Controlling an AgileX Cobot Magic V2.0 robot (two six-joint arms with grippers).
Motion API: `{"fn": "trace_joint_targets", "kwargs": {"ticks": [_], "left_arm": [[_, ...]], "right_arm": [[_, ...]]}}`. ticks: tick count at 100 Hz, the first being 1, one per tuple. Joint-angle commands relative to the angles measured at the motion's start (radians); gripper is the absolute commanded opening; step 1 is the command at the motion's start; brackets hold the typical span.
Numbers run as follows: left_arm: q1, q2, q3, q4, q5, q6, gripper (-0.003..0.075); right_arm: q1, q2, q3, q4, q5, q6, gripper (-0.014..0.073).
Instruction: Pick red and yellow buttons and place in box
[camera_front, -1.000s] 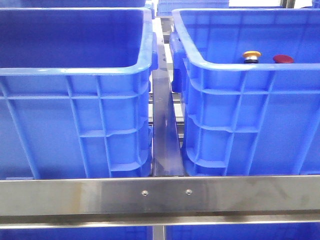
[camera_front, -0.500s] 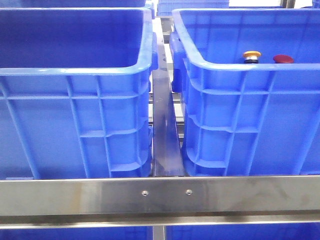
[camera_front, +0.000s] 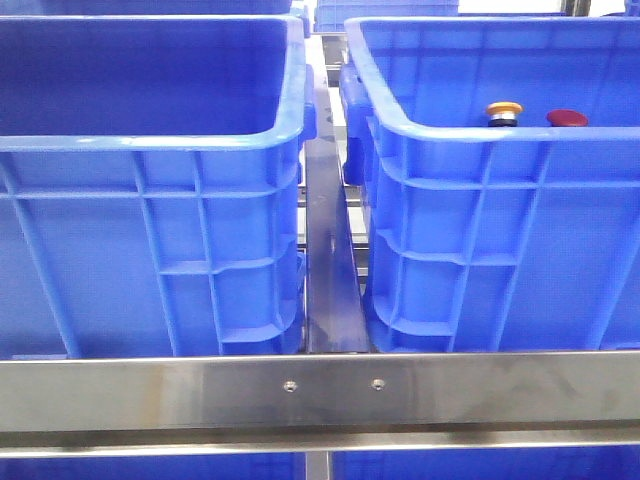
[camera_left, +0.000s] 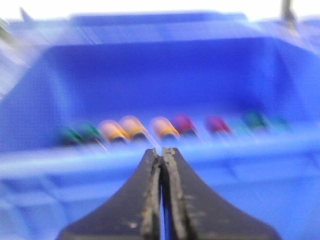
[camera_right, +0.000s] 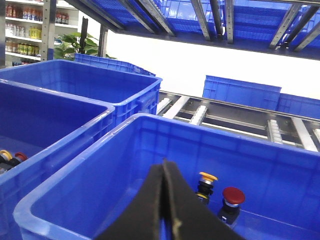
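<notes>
Two alike blue crates stand side by side in the front view. The right box (camera_front: 470, 134) holds a yellow button (camera_front: 503, 109) and a red button (camera_front: 567, 118). The left box (camera_front: 150, 140) shows only bare inner wall. In the right wrist view my right gripper (camera_right: 163, 163) is shut and empty above a box (camera_right: 75, 197), near the same yellow button (camera_right: 207, 178) and red button (camera_right: 233, 196). The left wrist view is blurred: my left gripper (camera_left: 162, 150) is shut and empty before a crate rim (camera_left: 60, 164), with a row of yellow buttons (camera_left: 116, 131), red buttons (camera_left: 184, 123) and green ones behind it.
A steel rail (camera_front: 320, 390) crosses the front, and a metal strip (camera_front: 328, 260) runs between the crates. In the right wrist view a neighbouring crate (camera_right: 60, 145) holds more buttons (camera_right: 11, 157). A roller conveyor (camera_right: 240, 117) and stacked crates (camera_right: 240, 92) lie behind.
</notes>
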Motion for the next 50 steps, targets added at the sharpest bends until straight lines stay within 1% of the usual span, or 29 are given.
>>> {"fn": "trace_joint_targets", "kwargs": {"ticks": [1, 3, 11, 18, 50], "left_arm": [[0.06, -0.031, 0.054, 0.012, -0.119, -0.019, -0.002], [0.079, -0.036, 0.054, 0.023, -0.094, -0.037, -0.002], [0.121, -0.036, 0.054, 0.058, -0.086, -0.086, -0.002], [0.147, -0.036, 0.054, 0.07, -0.086, -0.091, -0.002], [0.148, -0.036, 0.054, 0.07, 0.01, -0.091, -0.002]], "right_arm": [[-0.008, 0.007, -0.027, 0.114, 0.024, 0.001, -0.0068], [-0.008, 0.007, -0.027, 0.114, 0.024, 0.001, -0.0068], [-0.008, 0.007, -0.027, 0.114, 0.024, 0.001, -0.0068], [-0.008, 0.007, -0.027, 0.114, 0.024, 0.001, -0.0068], [-0.008, 0.007, -0.027, 0.114, 0.024, 0.001, -0.0068]]}}
